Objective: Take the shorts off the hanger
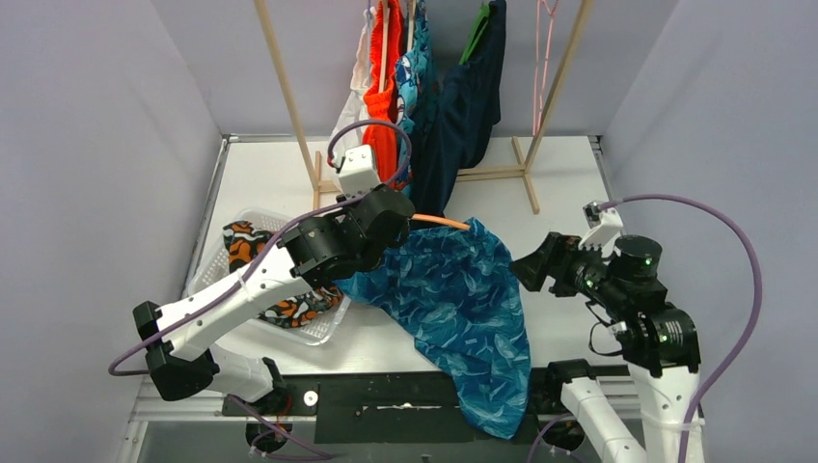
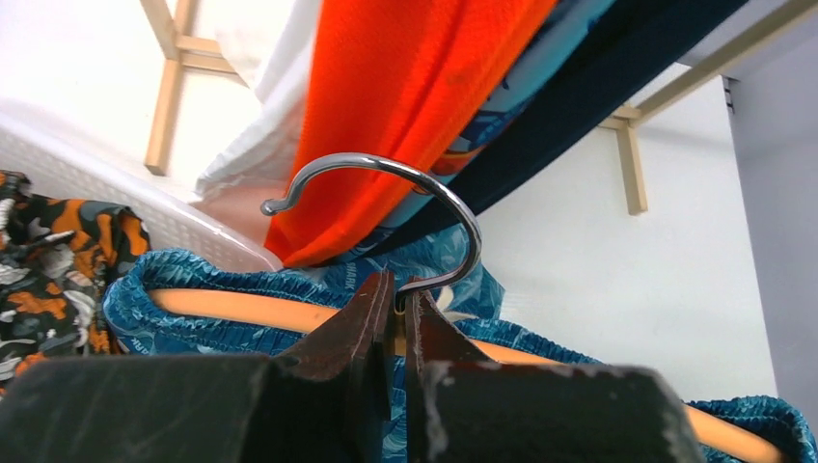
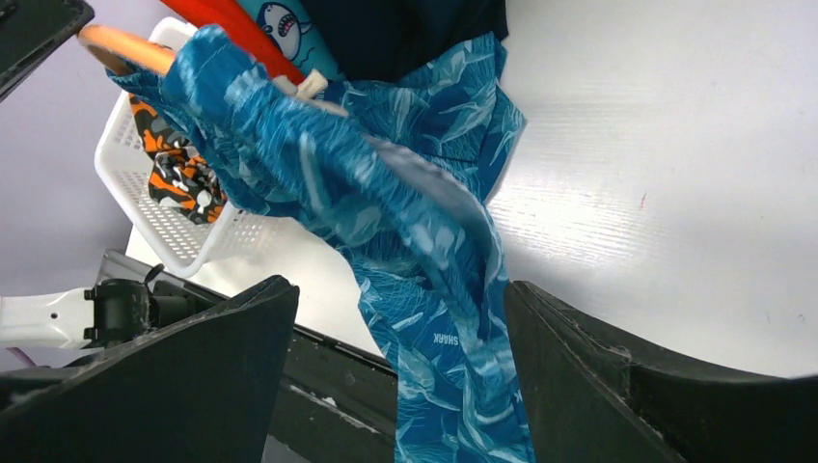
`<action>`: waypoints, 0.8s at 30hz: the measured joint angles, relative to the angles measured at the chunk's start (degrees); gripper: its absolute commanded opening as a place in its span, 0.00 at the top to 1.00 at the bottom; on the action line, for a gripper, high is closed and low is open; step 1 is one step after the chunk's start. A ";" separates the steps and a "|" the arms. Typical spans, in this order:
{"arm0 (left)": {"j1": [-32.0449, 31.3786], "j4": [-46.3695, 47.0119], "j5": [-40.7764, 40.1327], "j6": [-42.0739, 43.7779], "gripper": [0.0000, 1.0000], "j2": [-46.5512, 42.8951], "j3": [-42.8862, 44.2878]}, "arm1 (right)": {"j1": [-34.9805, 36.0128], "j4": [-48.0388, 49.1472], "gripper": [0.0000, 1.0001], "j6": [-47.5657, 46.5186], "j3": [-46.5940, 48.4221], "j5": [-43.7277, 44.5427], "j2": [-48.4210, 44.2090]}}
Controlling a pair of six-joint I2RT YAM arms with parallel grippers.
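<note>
Surface: white table (image 1: 569,183) lay beneath my grippers.
Left gripper (image 2: 397,307): clamped on the hanger hook (image 2: 386,166).
Right gripper (image 3: 395,289): gaped wide, empty.
Blue shorts (image 1: 463,299): hung from the hanger just ahead of my right fingers; soft, light and limp, I judged, best pinched at the loose leg.

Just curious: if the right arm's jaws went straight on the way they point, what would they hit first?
Most likely the blue patterned fabric shorts hanging off the orange hanger, directly ahead of the open jaws, though the exact depth is unclear.

"SHARK" in small white letters on blue patterned shorts (image 3: 415,241), seen in right wrist view; nothing else legible.
</note>
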 measured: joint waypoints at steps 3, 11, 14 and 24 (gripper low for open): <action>-0.39 1.01 1.11 -0.33 1.00 0.15 -0.98 | 0.00 -0.31 0.19 -0.28 0.28 -0.04 3.32; 7.43 3.13 6.54 -0.42 1.00 0.72 -3.10 | 4.55 -0.87 0.18 -1.92 5.70 4.09 14.45; 11.63 4.72 7.78 0.98 1.00 0.66 -1.97 | 7.82 -0.70 0.18 -1.68 6.12 7.23 15.50; 12.09 9.46 11.65 3.93 1.00 -2.84 -0.22 | 8.98 3.76 0.20 -0.28 7.93 10.75 13.55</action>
